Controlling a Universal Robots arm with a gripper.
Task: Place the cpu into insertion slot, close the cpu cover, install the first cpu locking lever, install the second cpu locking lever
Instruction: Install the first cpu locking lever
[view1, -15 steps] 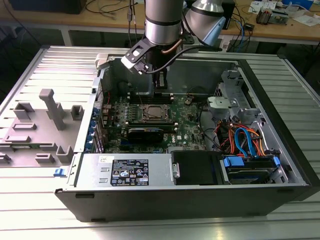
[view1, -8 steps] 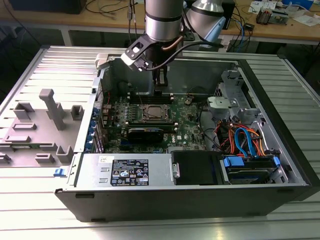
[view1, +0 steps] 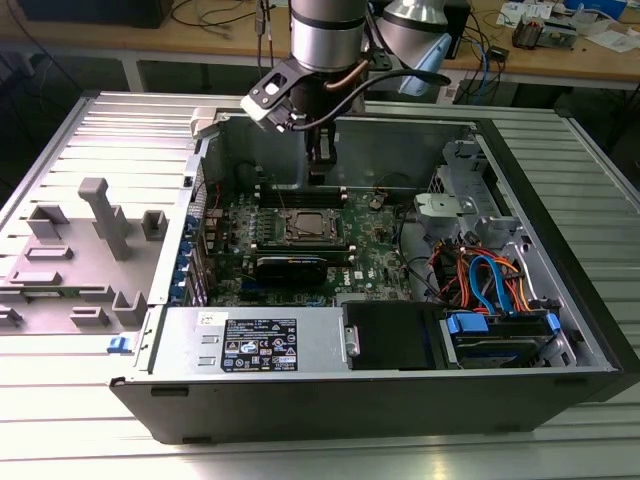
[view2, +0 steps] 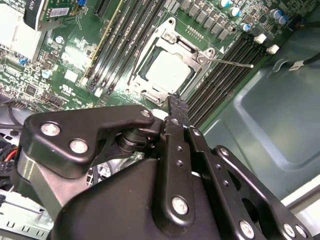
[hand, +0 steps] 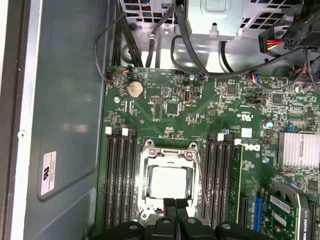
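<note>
Hanging just over one edge of the insertion slot, the black fingers are pressed together, pinching nothing. The cpu sits in that slot, its silver top showing through the window of the cpu cover, which lies flat over it. Beyond: memory slots either side, green motherboard, open computer case, ribbed grey table.

A robotics lab or electronics workshop: an opened computer case lies on a ribbed metal tabletop, grey fixture blocks beside it, and a wooden tabletop behind carries loose cables.
</note>
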